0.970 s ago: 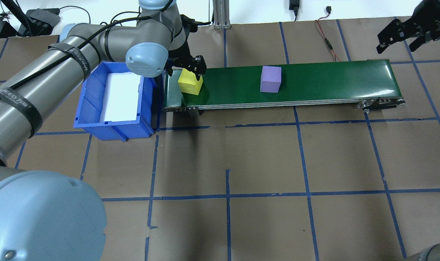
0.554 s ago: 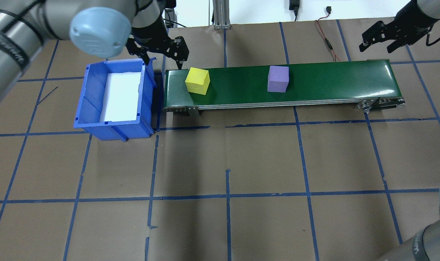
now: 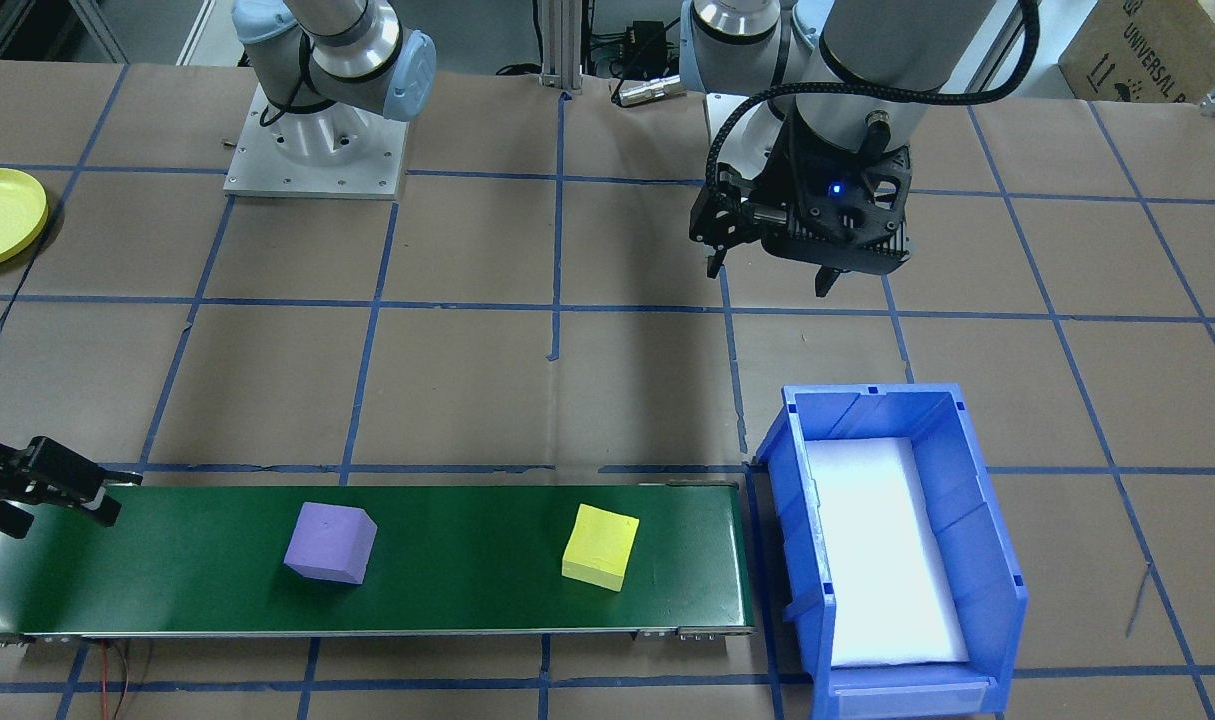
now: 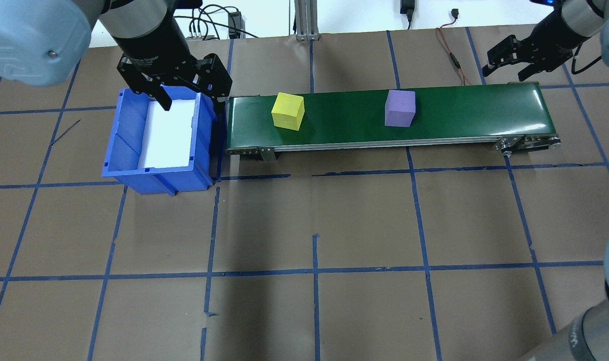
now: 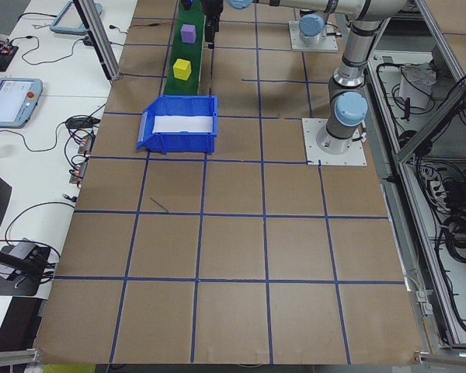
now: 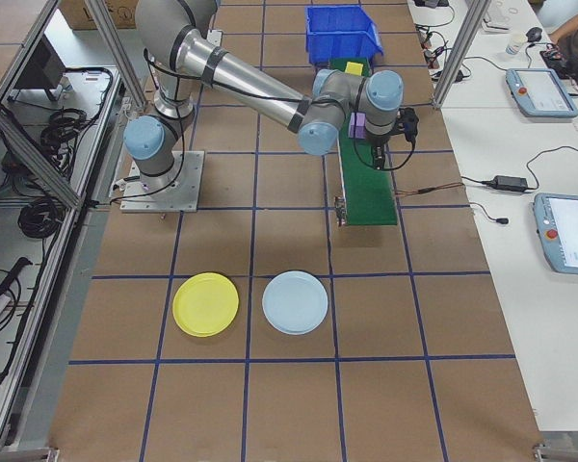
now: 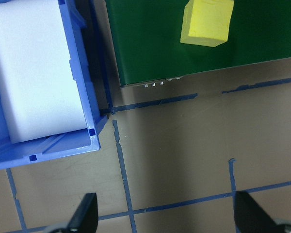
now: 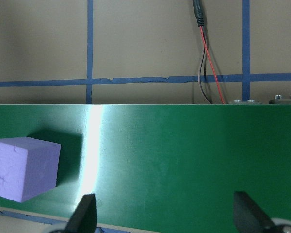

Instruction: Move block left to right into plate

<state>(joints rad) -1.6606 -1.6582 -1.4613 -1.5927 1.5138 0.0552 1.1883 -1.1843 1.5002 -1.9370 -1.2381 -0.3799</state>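
A yellow block [image 4: 287,111] and a purple block [image 4: 400,108] lie on the green conveyor belt [image 4: 464,108], the yellow one near its left end. My left gripper [image 4: 190,95] hangs open and holds nothing, over the far right corner of the blue bin [image 4: 154,173]. In the left wrist view the yellow block [image 7: 207,22] shows far from the fingertips. My right gripper [image 4: 508,66] is open near the belt's far right end; the purple block [image 8: 22,167] lies off to its left. The yellow plate [image 6: 205,304] rests on the table on the right arm's side.
The bin has a white foam liner [image 4: 166,133] and stands against the belt's left end. A light blue plate [image 6: 295,302] lies beside the yellow one. A red and black cable [image 4: 452,55] runs behind the belt. Blue tape lines grid the brown table.
My left gripper rose away from the yellow block and pulled back left, over the bin. Both blocks travelled right along the belt. My right gripper moved in toward the belt's right end.
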